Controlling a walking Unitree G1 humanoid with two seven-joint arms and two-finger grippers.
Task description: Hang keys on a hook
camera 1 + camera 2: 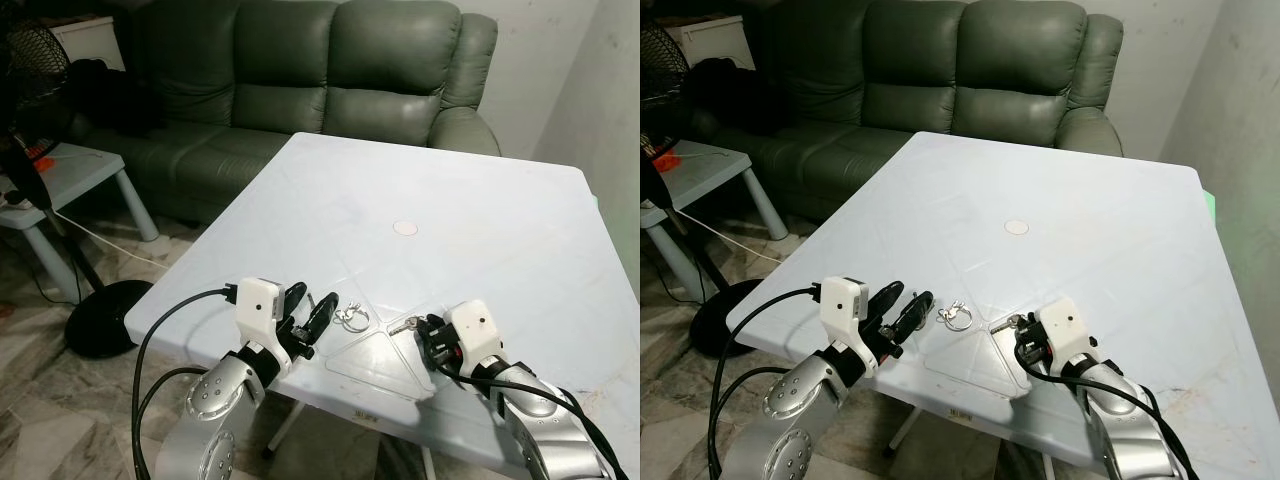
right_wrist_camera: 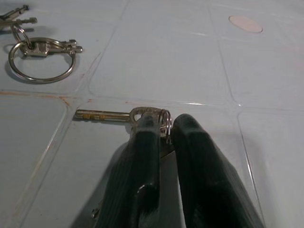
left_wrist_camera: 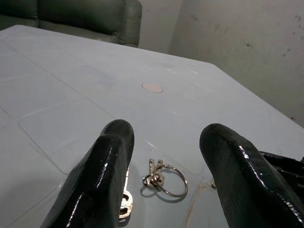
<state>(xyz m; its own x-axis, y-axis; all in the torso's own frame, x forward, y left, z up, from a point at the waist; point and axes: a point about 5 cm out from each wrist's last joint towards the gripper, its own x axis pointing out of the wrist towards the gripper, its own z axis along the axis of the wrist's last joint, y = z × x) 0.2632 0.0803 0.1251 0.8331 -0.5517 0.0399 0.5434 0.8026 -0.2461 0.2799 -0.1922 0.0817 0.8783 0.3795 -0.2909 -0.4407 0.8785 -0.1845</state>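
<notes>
While you look down from the head camera, the pale blue table (image 1: 470,200) runs out toward a dark green sofa (image 1: 330,70), and both grippers are at its near edge. Your right gripper (image 1: 425,330) has its two black fingers pressed close together around the head of a single key (image 2: 111,115), pinching it where a small split ring threads through; the key's brass-and-silver blade lies flat on the table, sticking out sideways from the fingertips. Your left gripper (image 1: 310,305) has its fingers spread well apart, held above the table just beside a second set, the loose key ring (image 1: 352,318), which lies on the table between the two grippers. From the head you get that ring as little more than a small silver glint. Your left wrist camera gives it to you properly: a large thin wire ring (image 3: 164,180) with a couple of small silver keys bunched at one side, sitting in the gap between the open fingers, with another bit of metal tucked beside one finger. Your right wrist camera adds the notched blade of the pinched key and rusty streaks along the table's moulded grooves. A round white cap (image 1: 406,228) marks the table's middle. No lettering on the keys is readable.
</notes>
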